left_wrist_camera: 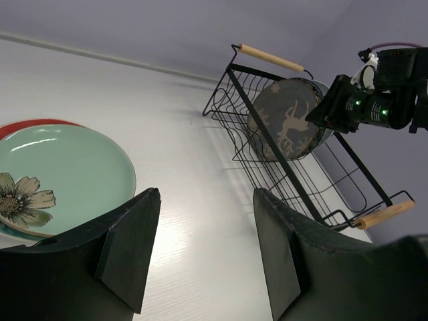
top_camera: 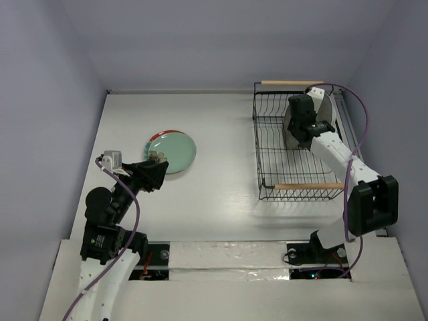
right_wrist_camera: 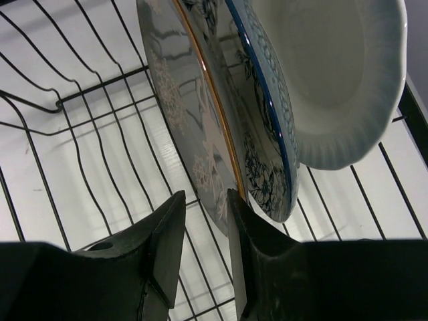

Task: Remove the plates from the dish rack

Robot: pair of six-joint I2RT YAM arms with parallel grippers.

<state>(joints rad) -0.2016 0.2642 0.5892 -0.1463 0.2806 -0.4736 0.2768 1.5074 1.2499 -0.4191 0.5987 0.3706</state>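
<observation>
Far left: left arm rising from its base at the near edge of the white table (top_camera: 221, 200), elbow folded high, wrist reaching forward and low. Left gripper (left_wrist_camera: 204, 247) spread wide, nothing between the fingers (left_wrist_camera: 130, 247), tips just beside the near left rim of the red and teal flowered plate (top_camera: 172, 152). That plate flat on the table, face up, teal across the face with a pale flower on it, red showing only as a thin band along the rim; well apart from the dish rack (top_camera: 258, 144), off to its left.

Right: black wire dish rack, one wooden handle (top_camera: 287, 83) at its far end and another (top_camera: 306, 186) at its near end. Inside, toward the far end, three plates upright on edge and packed close: grey-brown plate with white motif (right_wrist_camera: 177, 100), then white plate with blue ornament (right_wrist_camera: 264, 140) against it, then plain white plate (right_wrist_camera: 334, 80).

Right arm up from its base, bent sharply at the elbow outside the rack's near right corner, forearm angled in over the rack's wall, wrist dipped down among the wires. Right gripper (right_wrist_camera: 206, 247) drawn almost together, only a narrow gap showing, lined up under the lower rim of the grey-brown plate; seemingly straddling that rim, but impossible to tell whether actually pinching it
</observation>
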